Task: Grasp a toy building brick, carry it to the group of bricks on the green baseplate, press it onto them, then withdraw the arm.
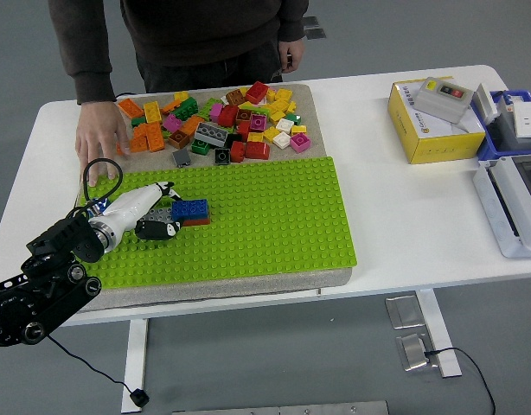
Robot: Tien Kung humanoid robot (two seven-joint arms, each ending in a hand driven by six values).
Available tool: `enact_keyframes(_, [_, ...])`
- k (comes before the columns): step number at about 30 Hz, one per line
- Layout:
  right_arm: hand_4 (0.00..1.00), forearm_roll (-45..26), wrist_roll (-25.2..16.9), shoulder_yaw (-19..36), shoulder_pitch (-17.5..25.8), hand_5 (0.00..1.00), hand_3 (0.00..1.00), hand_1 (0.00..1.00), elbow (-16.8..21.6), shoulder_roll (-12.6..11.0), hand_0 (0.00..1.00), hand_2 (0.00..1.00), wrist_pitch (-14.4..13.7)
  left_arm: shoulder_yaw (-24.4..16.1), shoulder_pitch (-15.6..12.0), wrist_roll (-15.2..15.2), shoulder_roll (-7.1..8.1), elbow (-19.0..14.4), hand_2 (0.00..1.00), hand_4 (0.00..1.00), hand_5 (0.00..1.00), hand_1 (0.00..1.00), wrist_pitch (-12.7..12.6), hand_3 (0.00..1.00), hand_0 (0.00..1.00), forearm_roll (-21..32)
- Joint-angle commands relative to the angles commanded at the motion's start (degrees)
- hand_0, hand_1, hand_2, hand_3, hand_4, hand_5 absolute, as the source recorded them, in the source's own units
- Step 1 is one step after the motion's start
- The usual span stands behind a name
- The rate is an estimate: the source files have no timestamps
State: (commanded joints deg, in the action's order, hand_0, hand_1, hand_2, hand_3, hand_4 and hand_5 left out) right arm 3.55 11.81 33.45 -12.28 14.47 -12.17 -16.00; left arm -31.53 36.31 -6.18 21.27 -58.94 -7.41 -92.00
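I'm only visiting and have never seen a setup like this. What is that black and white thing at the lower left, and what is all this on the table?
The camera sits high on a humanoid robot, looking down over its white table. The black arm from the lower left is its own; its left hand, white with dark fingertips, rests against a small group of bricks on the green baseplate. Whether it grips one is unclear. Behind lies a pile of loose bricks. A person stands at the far side, one hand flat on the table. A yellow box sits to the right.
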Motion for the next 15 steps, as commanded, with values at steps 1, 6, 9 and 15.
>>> enact_keyframes(1, [0.496, 0.0, 0.0, 0.0, 0.0, 0.998, 0.68, 0.605, 0.0, 0.0, 0.658, 0.681, 0.0, 0.0, 0.0, 0.0, 0.02, 0.0, 0.998, 0.544, 0.297, 0.998, 0.1, 0.63, 0.998, 0.0])
enact_keyframes(6, [0.497, -0.4, -0.3, -0.3, 0.0, 0.998, 0.681, 0.594, 0.0, 0.0, 0.658, 0.68, 0.0, 0.0, 0.1, -0.1, 0.08, 0.0, 0.998, 0.558, 0.297, 0.998, 0.3, 0.74, 0.998, -0.1])
enact_keyframes(9, [0.497, -0.6, -0.4, -0.4, 0.0, 0.998, 0.681, 0.594, 0.0, 0.0, 0.658, 0.68, 0.0, 0.0, 0.2, -0.2, 0.13, 0.0, 0.998, 0.558, 0.297, 0.998, 0.5, 0.74, 0.998, -0.1])
enact_keyframes(15, [0.497, -0.7, -0.6, -0.5, -0.1, 0.998, 0.68, 0.589, -0.1, 0.0, 0.659, 0.681, 0.0, 0.0, 0.4, -0.2, 0.25, -0.1, 0.998, 0.568, 0.299, 0.998, 0.7, 0.8, 0.998, -0.3])
